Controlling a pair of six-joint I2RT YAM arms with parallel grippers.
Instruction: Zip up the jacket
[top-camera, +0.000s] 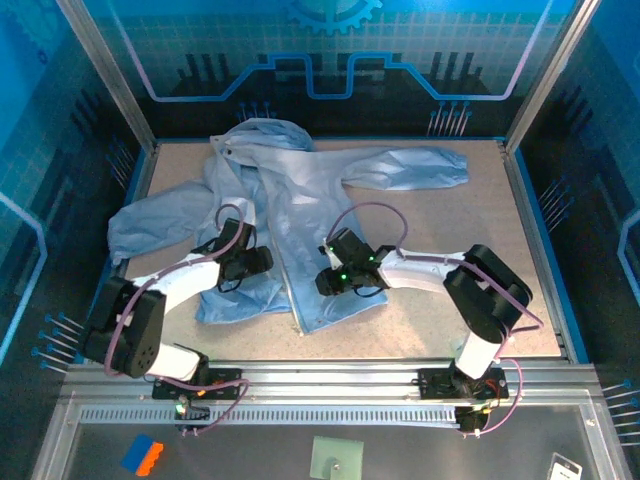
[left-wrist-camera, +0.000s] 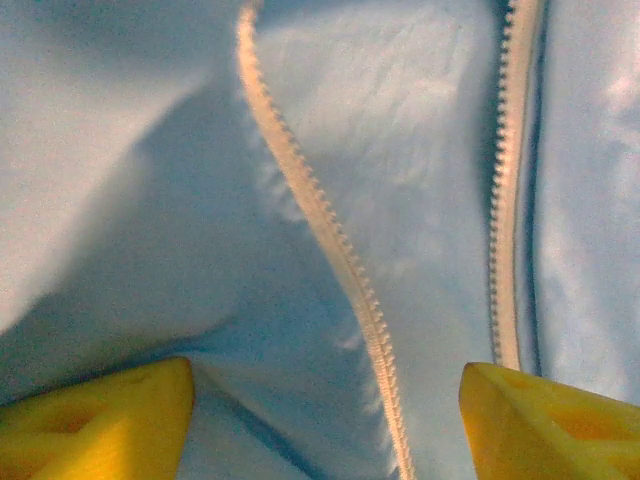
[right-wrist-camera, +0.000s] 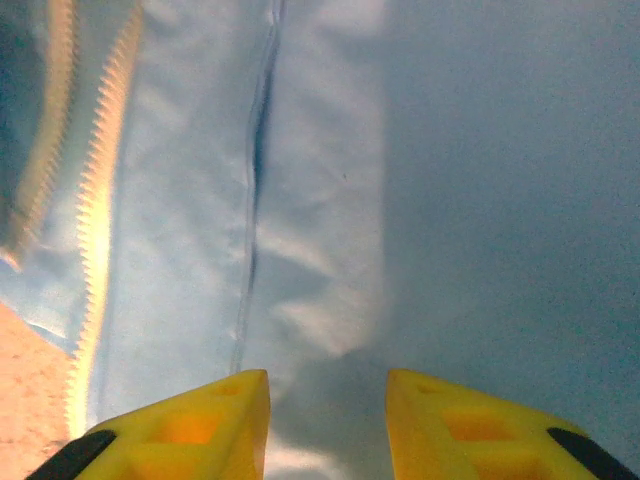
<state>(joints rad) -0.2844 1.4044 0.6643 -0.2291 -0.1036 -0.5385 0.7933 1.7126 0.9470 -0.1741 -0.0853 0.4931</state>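
The pale blue jacket (top-camera: 300, 190) lies spread on the table, hood at the back, front unzipped. My left gripper (top-camera: 250, 262) rests on its left front panel. In the left wrist view that gripper (left-wrist-camera: 325, 420) is open wide, and one row of zipper teeth (left-wrist-camera: 330, 240) runs between its yellow fingers (left-wrist-camera: 100, 420). The other zipper row (left-wrist-camera: 510, 180) passes by the right finger. My right gripper (top-camera: 325, 280) sits on the right panel near the hem. Its jaws (right-wrist-camera: 328, 425) stand narrowly apart on the fabric, with a puckered fold rising between them. A zipper row (right-wrist-camera: 95, 230) lies to their left.
The tan table (top-camera: 470, 290) shows to the right of the jacket and below its hem. One sleeve (top-camera: 410, 165) stretches right at the back, the other (top-camera: 150, 215) lies left. Glass walls close off the back and both sides.
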